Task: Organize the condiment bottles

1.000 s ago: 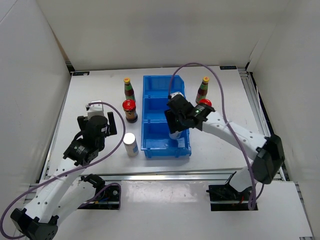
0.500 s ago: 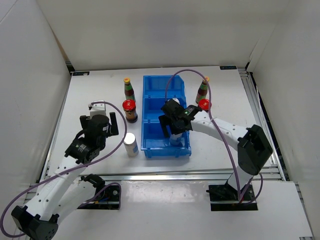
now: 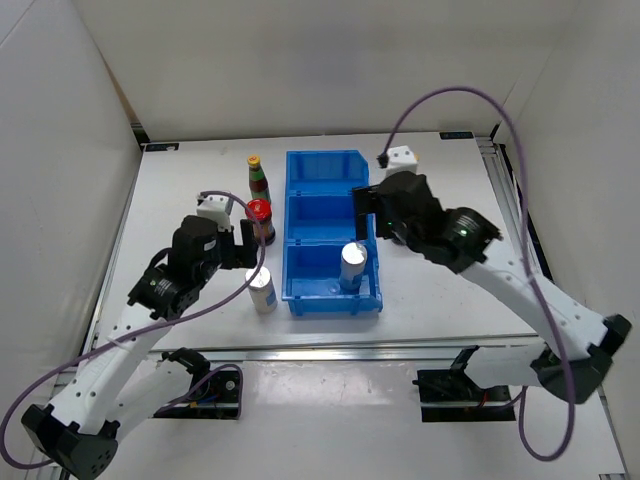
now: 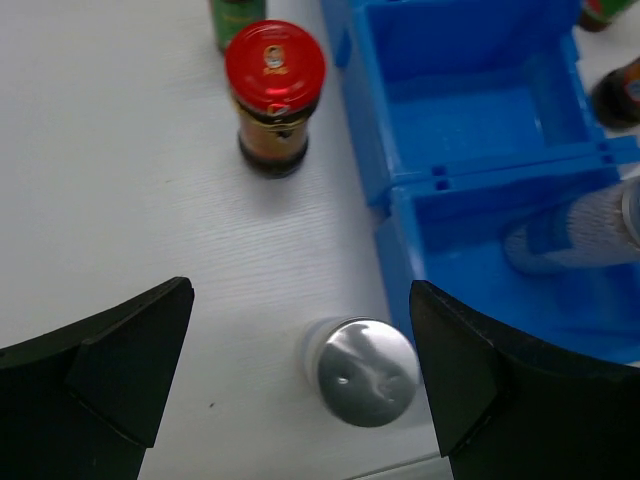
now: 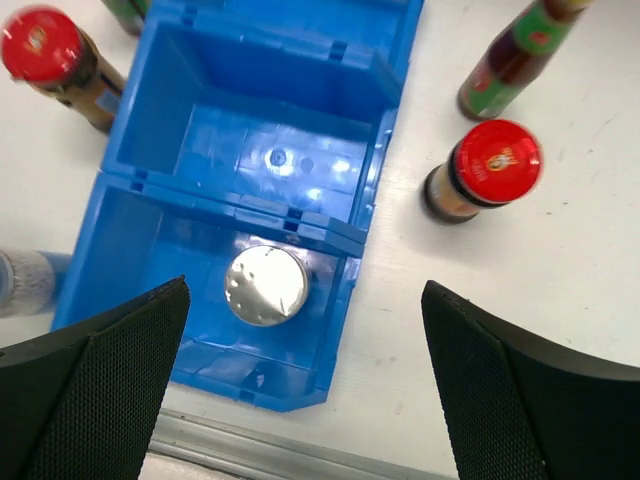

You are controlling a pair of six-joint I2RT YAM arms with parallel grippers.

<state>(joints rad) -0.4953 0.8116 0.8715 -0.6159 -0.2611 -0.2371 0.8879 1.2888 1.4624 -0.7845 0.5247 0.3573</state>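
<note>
Inside the nearest compartment of the blue bin [image 3: 320,305] one white silver-topped cylinder [image 5: 266,286] stands upright; the right gripper [image 5: 305,300], down around it a moment ago, now hangs spread above. The left gripper [image 4: 300,320], also spread, frames the second cylinder [image 4: 366,371] just beside the bin wall.

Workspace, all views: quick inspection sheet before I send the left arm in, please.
Surface: white table, no spills seen.
Job's things: binned white cylinder upright in the near compartment of the blue bin; its other two compartments look empty. Left of it stand the loose white cylinder, left red-lidded jar and left slim bottle; right of it, the right red-lidded jar and right slim bottle.
Clutter: nothing seen.
Grippers: left claw open over the loose white cylinder; right claw open, empty, above the blue bin.
Cables: purple cables arch off both arms; the left one passes close by the loose white cylinder in the top view, contact unclear.
Surroundings: white walls on three sides.
</note>
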